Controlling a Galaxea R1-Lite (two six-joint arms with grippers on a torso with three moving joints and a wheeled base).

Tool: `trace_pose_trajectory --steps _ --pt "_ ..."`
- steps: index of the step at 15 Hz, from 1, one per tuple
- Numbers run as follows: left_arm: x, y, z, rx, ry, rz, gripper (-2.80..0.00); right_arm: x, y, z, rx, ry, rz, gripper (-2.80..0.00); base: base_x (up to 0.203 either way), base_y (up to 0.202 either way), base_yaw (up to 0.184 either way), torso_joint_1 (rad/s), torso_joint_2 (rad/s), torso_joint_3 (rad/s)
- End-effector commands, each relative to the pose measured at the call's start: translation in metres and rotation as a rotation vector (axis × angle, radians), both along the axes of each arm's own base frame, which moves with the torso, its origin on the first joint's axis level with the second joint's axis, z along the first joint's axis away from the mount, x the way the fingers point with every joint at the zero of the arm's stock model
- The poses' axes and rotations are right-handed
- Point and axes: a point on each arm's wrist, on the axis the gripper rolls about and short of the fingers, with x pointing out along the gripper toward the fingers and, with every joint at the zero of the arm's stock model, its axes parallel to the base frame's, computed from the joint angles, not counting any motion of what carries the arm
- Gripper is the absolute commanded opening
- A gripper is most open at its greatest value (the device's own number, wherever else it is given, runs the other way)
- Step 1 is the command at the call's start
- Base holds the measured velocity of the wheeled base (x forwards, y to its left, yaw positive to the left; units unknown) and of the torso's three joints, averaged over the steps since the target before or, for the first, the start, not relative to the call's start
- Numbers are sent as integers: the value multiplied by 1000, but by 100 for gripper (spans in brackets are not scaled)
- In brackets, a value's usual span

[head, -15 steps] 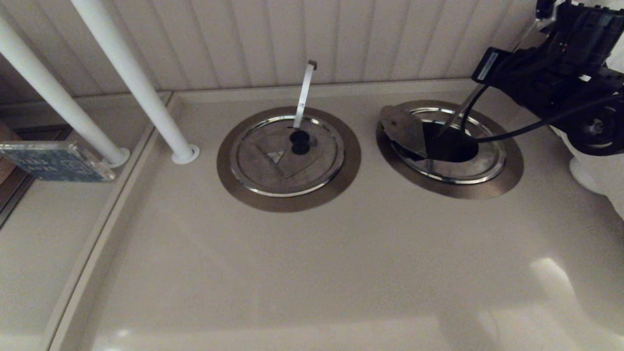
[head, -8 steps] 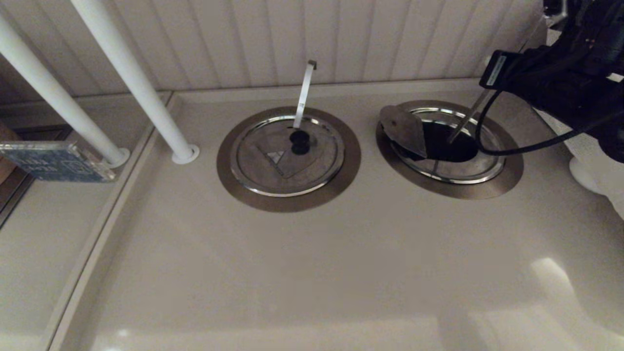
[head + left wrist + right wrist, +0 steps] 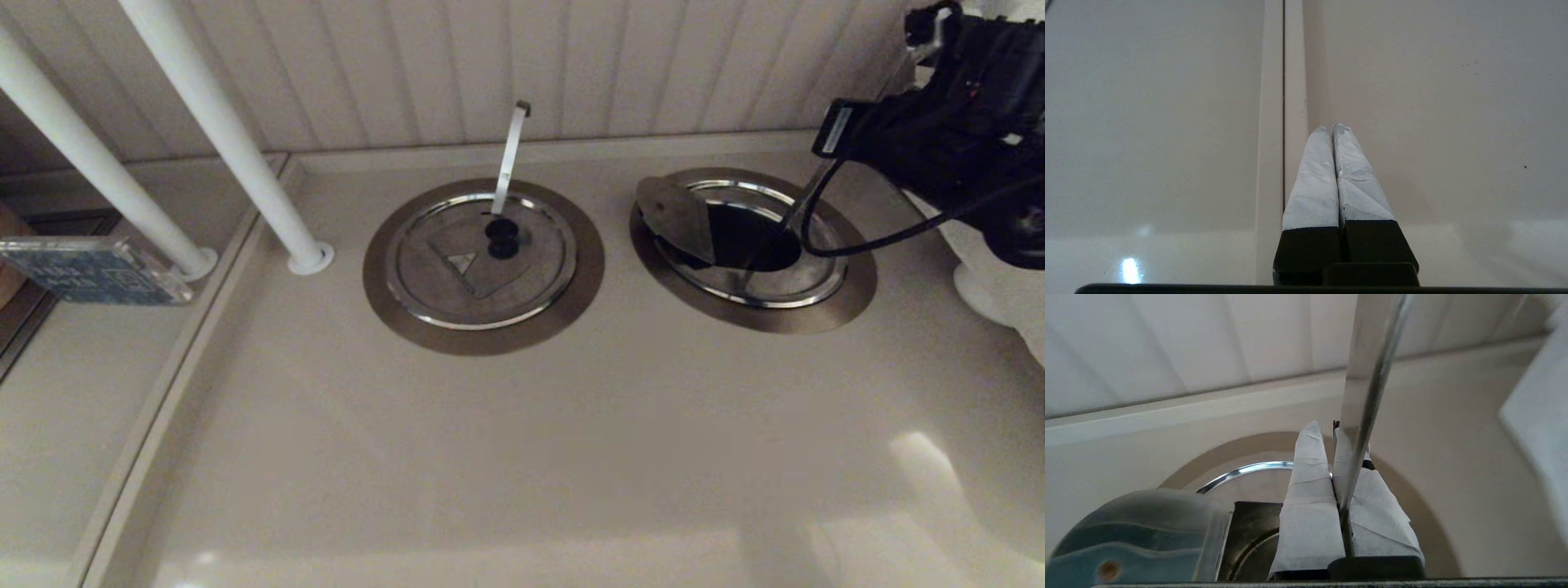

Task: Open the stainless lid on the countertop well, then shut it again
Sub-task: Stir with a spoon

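The stainless lid [image 3: 788, 282] sits in the right-hand countertop well, inside its wide flat ring [image 3: 853, 300]. Its wedge flap [image 3: 676, 214] is tipped up to the left, baring a dark opening [image 3: 747, 243]. The slanted metal strip [image 3: 793, 216] rises from the opening toward my right arm [image 3: 939, 147] at the far right. In the right wrist view my right gripper [image 3: 1323, 428] is shut on that strip [image 3: 1367, 375], above the ring [image 3: 1257, 443] and the raised flap [image 3: 1147, 522]. The black knob is hidden. My left gripper [image 3: 1331, 127] is shut and parked over pale counter.
The twin lid [image 3: 457, 282] lies closed in the left ring, with its black knob [image 3: 501, 237] and nearly vertical strip [image 3: 510, 155]. Two white poles [image 3: 220, 131] stand at the left, beside a blue box [image 3: 90, 269]. A panelled wall runs behind; a white base [image 3: 980, 294] stands at the right.
My right arm has shifted to the right, carrying the strip with it, so the strip's lower end now sits further right in the opening. The flap stays raised.
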Motion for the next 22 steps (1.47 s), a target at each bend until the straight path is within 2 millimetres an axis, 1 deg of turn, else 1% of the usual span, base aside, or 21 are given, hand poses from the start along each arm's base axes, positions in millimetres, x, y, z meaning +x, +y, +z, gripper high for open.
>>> trace_pose_trajectory --steps 1,3,4,6,9,11,13,15,16,17,18,20,21,22 --pt "0 0 0 -1 -1 0 -280 28 2 -22 29 39 8 -280 0 0 0 0 0 0" --pt "0 0 0 0 -2 0 -280 36 2 -29 35 54 14 -280 0 0 0 0 0 0" --pt "0 0 0 -1 -1 0 -280 38 0 -31 35 55 9 0 0 0 0 0 0 0" --pt "0 0 0 0 -1 0 -280 43 -4 -31 37 49 -3 0 0 0 0 0 0 0" --pt "0 0 0 -1 -1 0 -280 43 -9 -26 39 30 -21 0 0 0 0 0 0 0" --pt "0 0 0 0 -1 0 -280 39 -8 -22 40 23 -35 0 0 0 0 0 0 0" --pt "0 0 0 0 -1 0 -280 38 -2 -21 38 25 -46 0 0 0 0 0 0 0" --pt "0 0 0 0 -1 0 -280 45 -1 -31 27 61 -48 0 0 0 0 0 0 0" --pt "0 0 0 0 -1 0 -280 45 -2 -36 13 110 -50 0 0 0 0 0 0 0" --pt "0 0 0 0 -1 0 -280 40 -1 -35 0 146 -51 0 0 0 0 0 0 0" --pt "0 0 0 0 -1 0 -280 30 0 -30 -10 168 -47 0 0 0 0 0 0 0" --pt "0 0 0 0 -1 0 -280 4 9 -15 -19 188 -18 0 0 0 0 0 0 0" --pt "0 0 0 -1 -1 0 -280 -15 18 -6 -19 186 15 0 0 0 0 0 0 0" --pt "0 0 0 0 -3 0 -280 -34 33 1 -21 185 69 0 0 0 0 0 0 0"
